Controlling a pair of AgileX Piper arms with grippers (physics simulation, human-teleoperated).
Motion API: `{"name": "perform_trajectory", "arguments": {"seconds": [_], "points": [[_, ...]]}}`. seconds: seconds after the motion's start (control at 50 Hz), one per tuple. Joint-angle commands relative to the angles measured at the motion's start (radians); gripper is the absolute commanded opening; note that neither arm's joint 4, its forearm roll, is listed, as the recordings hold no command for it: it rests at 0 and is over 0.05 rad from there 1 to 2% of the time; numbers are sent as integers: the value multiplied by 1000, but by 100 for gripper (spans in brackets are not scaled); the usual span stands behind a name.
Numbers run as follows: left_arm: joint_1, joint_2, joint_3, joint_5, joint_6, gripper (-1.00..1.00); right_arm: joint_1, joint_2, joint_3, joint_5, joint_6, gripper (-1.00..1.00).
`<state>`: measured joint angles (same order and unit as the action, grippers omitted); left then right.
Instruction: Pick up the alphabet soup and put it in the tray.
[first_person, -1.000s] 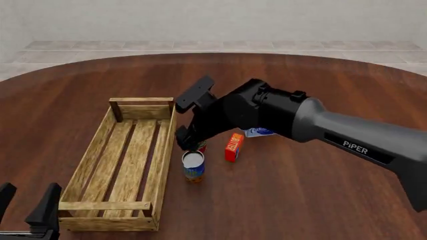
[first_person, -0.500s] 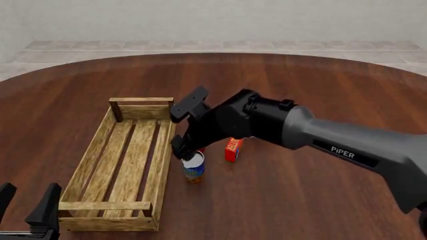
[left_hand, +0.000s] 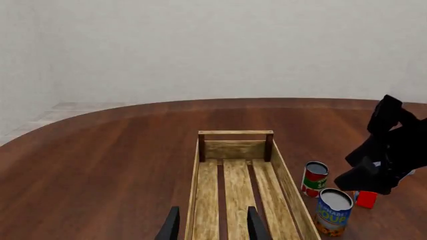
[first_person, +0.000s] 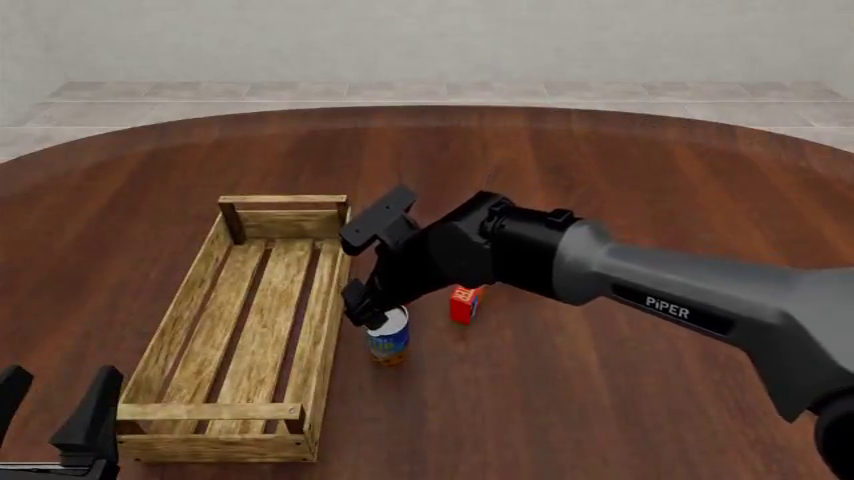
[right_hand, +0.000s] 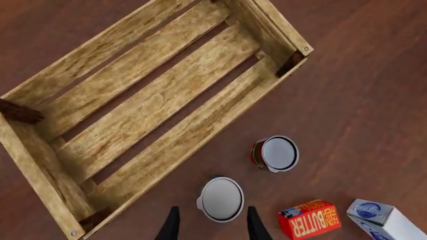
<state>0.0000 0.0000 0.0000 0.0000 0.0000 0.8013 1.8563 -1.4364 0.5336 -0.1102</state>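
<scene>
The alphabet soup (first_person: 388, 342) stands upright on the table just right of the tray (first_person: 328, 330), a long crate of wooden slats. The can's blue and orange label shows in the left wrist view (left_hand: 331, 214) and its pale top in the right wrist view (right_hand: 221, 199). My right gripper (first_person: 363, 308) hangs open just above the can, slightly to its tray side; in its own view (right_hand: 212, 228) the fingertips frame the can's edge. At the near left, my left gripper (first_person: 54, 410) is open and holds nothing, pointing along the tray (left_hand: 235, 133).
A red-and-green can (right_hand: 275, 154) stands just beyond the soup, hidden by my right arm in the front view. An orange butter box (first_person: 463, 303) and a white-blue carton (right_hand: 377, 215) lie to the right. The tray's side wall (right_hand: 200, 127) runs close beside the soup.
My right arm has moved nearer and lower, bringing its gripper over the soup can and covering the red-and-green can in the front view. The left arm has not moved.
</scene>
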Motion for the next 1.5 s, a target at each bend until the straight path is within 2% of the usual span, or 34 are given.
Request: {"name": "perform_trajectory", "arguments": {"seconds": [0.02,1.5], "points": [[0,0,0,0,0,100,-7,12,1,-7,3,100],[0,0,0,0,0,100,-38,104,-37,-31,46,100]]}}
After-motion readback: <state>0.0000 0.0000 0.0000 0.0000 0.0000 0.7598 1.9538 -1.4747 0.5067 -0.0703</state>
